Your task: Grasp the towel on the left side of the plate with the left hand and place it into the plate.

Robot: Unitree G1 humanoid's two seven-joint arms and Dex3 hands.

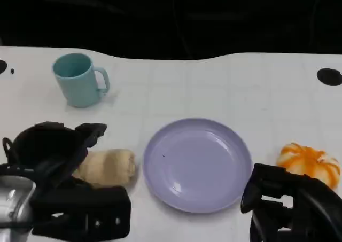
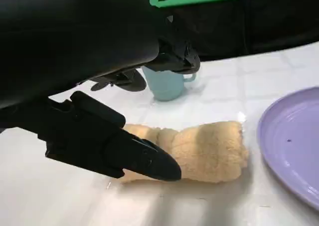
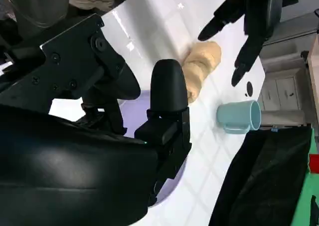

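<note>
So far, only the approach can be judged as made: the rolled beige towel [image 1: 107, 168] lies on the white tabletop [image 1: 230, 87] at the lower left of the head view, just beside the left rim of the lilac plate [image 1: 196, 164], and nothing is seen in the plate. The left hand [image 1: 56, 159] is placed over the towel's left end, with its fingers [image 2: 134, 153] spread apart; in the left wrist view one lower finger is seen against the towel's near side while the upper ones hang above it, so no closed hold is shown. The closing of the fingers, the lift, the short carry to the right and the release into the plate are judged to be left. The right hand [image 1: 291, 207] is held at the lower right of the head view, close to the plate's right rim; whether its fingers are apart or together cannot be told.

For the carry, little room is needed, since towel and plate are nearly touching; only the plate's raised rim must be cleared. A teal mug [image 1: 79, 79] stands at the upper left, well apart from the towel, and an orange pumpkin [image 1: 310, 164] sits at the right, beyond the plate. The tabletop's far edge runs across the upper part of the frame against a dark background, well away from the work.
</note>
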